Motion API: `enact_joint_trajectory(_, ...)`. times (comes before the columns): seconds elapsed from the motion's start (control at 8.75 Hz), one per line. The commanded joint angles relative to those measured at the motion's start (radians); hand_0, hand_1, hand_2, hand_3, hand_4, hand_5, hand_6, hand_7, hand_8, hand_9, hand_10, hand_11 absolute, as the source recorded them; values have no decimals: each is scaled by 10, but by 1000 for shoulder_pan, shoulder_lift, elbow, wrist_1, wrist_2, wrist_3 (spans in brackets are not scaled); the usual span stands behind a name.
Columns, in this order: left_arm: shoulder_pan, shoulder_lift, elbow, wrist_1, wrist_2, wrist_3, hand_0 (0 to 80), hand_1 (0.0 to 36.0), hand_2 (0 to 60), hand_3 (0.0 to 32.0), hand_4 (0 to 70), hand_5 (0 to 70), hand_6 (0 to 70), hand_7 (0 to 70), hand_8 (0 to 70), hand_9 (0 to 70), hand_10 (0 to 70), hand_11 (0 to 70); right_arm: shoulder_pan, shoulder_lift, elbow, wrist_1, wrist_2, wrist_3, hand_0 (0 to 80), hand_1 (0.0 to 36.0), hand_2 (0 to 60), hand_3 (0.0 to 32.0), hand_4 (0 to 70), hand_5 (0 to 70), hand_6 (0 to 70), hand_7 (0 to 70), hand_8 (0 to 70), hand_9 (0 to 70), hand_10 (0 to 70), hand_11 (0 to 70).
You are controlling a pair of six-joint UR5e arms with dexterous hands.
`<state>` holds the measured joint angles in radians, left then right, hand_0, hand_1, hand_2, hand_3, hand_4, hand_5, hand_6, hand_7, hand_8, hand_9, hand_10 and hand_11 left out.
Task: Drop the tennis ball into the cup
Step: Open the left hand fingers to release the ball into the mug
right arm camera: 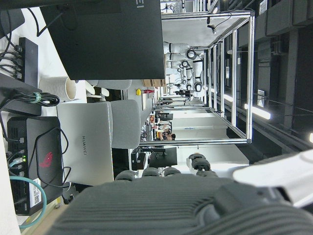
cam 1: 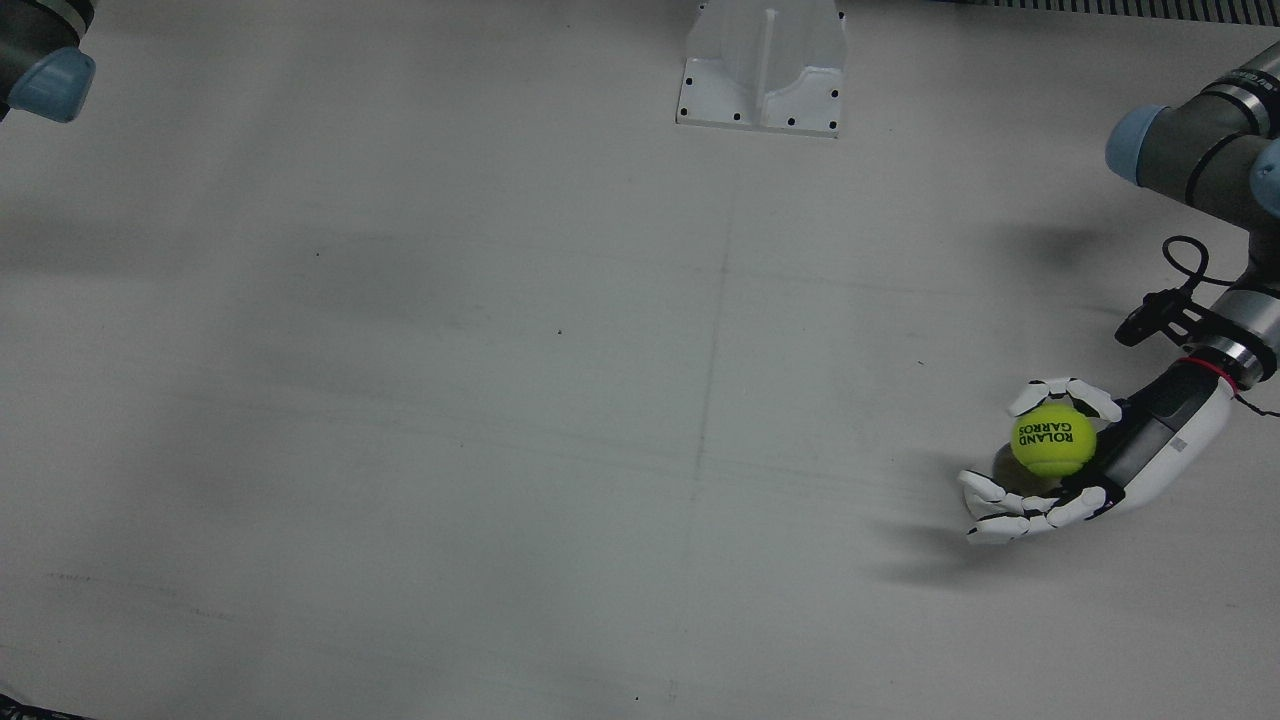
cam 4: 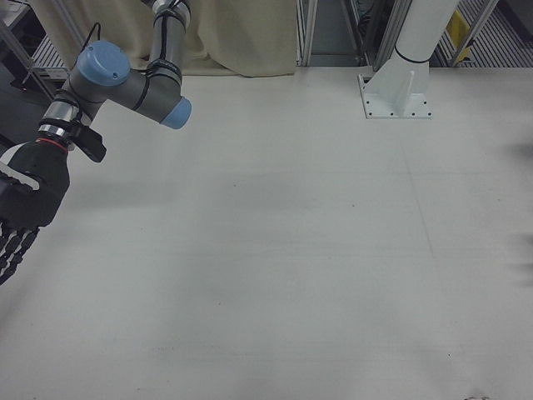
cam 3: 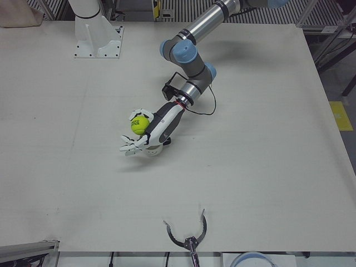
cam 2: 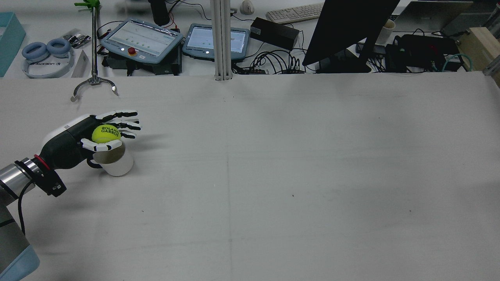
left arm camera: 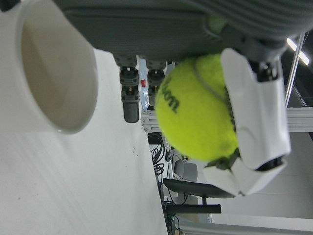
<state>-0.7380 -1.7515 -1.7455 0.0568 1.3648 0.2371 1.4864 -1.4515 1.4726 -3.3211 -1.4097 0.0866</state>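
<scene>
My left hand (cam 2: 84, 136) is on the robot's left side of the table, palm facing sideways, with a yellow tennis ball (cam 2: 106, 134) in it. The thumb lies over the ball and the other fingers stretch out. The ball is above the rim of a white cup (cam 2: 114, 162) that stands upright on the table. In the front view the ball (cam 1: 1053, 439) covers nearly all of the cup. The left hand view shows the ball (left arm camera: 195, 110) beside the cup's open mouth (left arm camera: 49, 73). My right hand (cam 4: 25, 200) hangs at the table's other side, fingers spread, holding nothing.
A metal stand with a claw base (cam 2: 93, 82) stands beyond the cup near the table's far edge. A white arm pedestal (cam 1: 762, 70) is bolted on the robot's side. Tablets, cables and a monitor (cam 2: 347, 31) lie past the far edge.
</scene>
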Motion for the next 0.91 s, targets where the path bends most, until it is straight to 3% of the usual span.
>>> enact_joint_trajectory(0.0, -64, -14, 21, 25, 2, 2, 529, 251, 448, 0, 203, 163, 488, 202, 178, 142, 190, 296, 0, -1, 0, 0, 0, 1, 0, 0, 0, 0, 0, 0, 0, 0, 0, 0, 0, 0)
enact_joint_trajectory(0.11, -84, -13, 21, 20, 2, 2, 526, 248, 432, 0, 209, 150, 425, 214, 164, 143, 194, 301, 0, 0, 0, 0, 0, -1, 0, 0, 0, 0, 0, 0, 0, 0, 0, 0, 0, 0)
enact_joint_trajectory(0.23, -90, -11, 18, 12, 3, 2, 522, 239, 444, 0, 206, 164, 508, 197, 178, 136, 192, 297, 0, -1, 0, 0, 0, -1, 0, 0, 0, 0, 0, 0, 0, 0, 0, 0, 0, 0)
enact_joint_trajectory(0.34, -96, -5, 6, 14, 3, 4, 511, 239, 437, 0, 196, 138, 377, 207, 149, 135, 187, 289, 0, -1, 0, 0, 0, 1, 0, 0, 0, 0, 0, 0, 0, 0, 0, 0, 0, 0)
enact_joint_trajectory(0.46, -93, 7, -2, 12, 2, 10, 506, 238, 451, 0, 184, 137, 375, 201, 148, 132, 184, 286, 0, -1, 0, 0, 0, -1, 0, 0, 0, 0, 0, 0, 0, 0, 0, 0, 0, 0)
enact_joint_trajectory(0.57, -81, 7, 1, 12, 3, 34, 505, 235, 467, 0, 165, 153, 457, 177, 163, 126, 181, 281, 0, -1, 0, 0, 0, 1, 0, 0, 0, 0, 0, 0, 0, 0, 0, 0, 0, 0)
enact_joint_trajectory(0.8, -63, 7, 11, 9, 3, 54, 498, 229, 462, 0, 158, 147, 433, 173, 157, 124, 176, 274, -1, -1, 0, 0, 0, 1, 0, 0, 0, 0, 0, 0, 0, 0, 0, 0, 0, 0)
